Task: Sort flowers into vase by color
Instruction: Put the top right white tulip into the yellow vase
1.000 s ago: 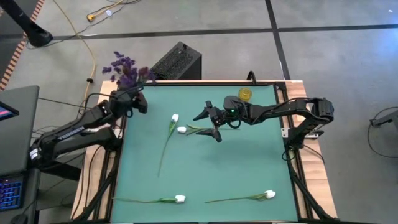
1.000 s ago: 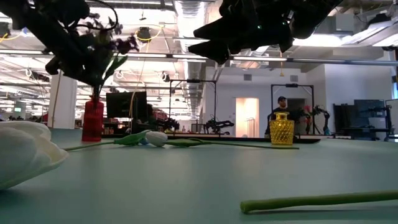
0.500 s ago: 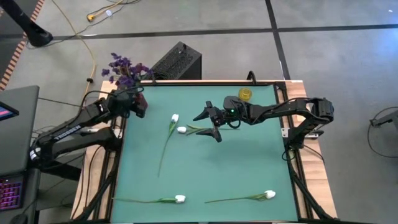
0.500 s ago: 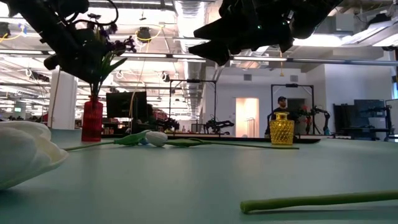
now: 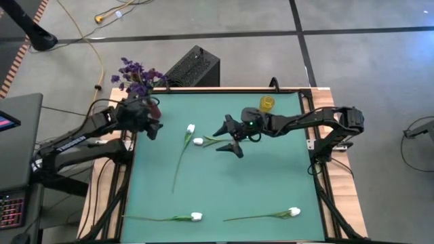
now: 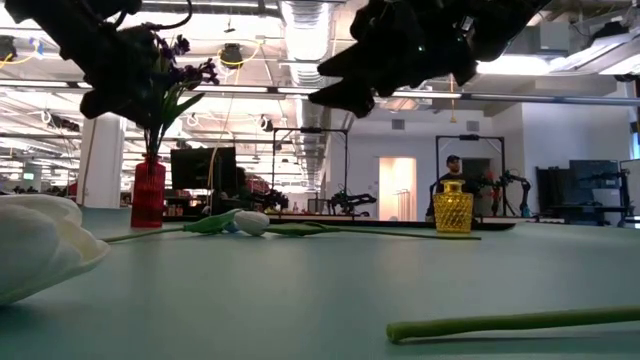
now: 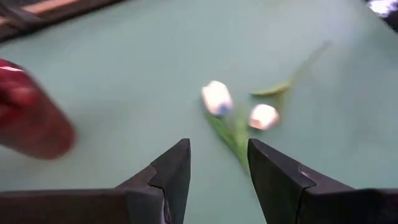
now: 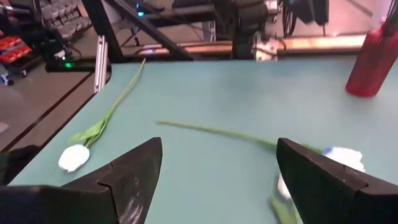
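High view: grey concrete floor with cables around a green-topped table (image 5: 224,176). Left gripper (image 5: 150,122) sits at the table's far-left corner, just beside the red vase (image 5: 154,113), which already carries the purple flowers (image 5: 133,74). Fingers apart, nothing between them. Right gripper (image 5: 228,139) hovers mid-table, fingers spread wide and empty. Two white tulips lie with their heads close together just left of it: the long tulip (image 5: 190,129), stem running toward the near edge, and the short tulip (image 5: 198,141), stem running right, under the right arm. Two more white tulips (image 5: 196,217) lie along the near edge. Yellow vase (image 5: 267,103) at the far edge.

Low view: open workshop behind, a person far back. Red vase with purple blooms at left, yellow vase (image 6: 452,208) at right.

Left wrist view: open fingers (image 7: 171,171) frame both tulip heads (image 7: 216,98).

Right wrist view: wide fingers (image 8: 130,168), tulip head (image 8: 345,155) ahead.

Key relation: the short tulip lies just left of the right gripper, long axis left-right; right arm is nearer.

Change from a second ago: left gripper drawn back; right gripper dropped slightly toward the tulips.
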Robot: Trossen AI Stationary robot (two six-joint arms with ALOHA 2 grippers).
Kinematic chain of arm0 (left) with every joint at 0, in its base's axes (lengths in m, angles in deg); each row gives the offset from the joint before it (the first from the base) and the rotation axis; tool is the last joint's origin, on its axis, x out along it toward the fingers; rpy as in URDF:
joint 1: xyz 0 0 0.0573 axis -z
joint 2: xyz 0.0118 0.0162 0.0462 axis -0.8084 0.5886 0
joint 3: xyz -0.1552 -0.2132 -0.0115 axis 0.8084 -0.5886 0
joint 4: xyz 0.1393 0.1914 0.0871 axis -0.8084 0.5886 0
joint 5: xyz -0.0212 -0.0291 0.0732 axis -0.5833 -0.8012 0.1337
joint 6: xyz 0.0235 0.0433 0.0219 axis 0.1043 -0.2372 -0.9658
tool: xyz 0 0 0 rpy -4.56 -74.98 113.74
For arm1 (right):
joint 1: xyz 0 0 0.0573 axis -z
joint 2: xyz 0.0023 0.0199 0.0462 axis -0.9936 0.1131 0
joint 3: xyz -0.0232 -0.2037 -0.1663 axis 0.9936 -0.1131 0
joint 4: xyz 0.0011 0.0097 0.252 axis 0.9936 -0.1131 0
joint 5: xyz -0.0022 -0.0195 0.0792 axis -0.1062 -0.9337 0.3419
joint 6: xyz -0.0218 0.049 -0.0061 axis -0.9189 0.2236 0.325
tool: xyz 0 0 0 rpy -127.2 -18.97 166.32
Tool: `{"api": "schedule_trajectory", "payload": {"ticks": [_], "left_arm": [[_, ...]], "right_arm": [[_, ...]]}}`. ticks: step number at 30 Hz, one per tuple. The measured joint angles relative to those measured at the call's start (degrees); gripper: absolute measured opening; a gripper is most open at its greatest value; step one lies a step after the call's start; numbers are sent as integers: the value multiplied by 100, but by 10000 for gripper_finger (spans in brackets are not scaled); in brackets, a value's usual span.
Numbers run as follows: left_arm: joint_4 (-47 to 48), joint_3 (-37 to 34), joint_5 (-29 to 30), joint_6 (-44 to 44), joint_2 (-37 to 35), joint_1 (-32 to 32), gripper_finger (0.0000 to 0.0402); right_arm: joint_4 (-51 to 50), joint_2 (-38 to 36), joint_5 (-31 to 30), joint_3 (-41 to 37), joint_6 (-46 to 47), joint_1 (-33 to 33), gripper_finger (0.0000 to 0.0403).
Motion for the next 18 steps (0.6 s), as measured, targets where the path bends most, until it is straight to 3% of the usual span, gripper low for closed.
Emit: {"api": "schedule_trajectory", "payload": {"ticks": [6,12,18], "left_arm": [[-240,-2,-6,288,2,888,147],[-1952,-582,72,388,21,2166,147],[-3627,-1342,646,113,218,3371,147]], "right_arm": [[-552,0,-2,0,-121,-73,341],[-1494,0,-65,-2,-425,-163,341],[-2254,0,-1281,-2,-810,-291,341]]}}
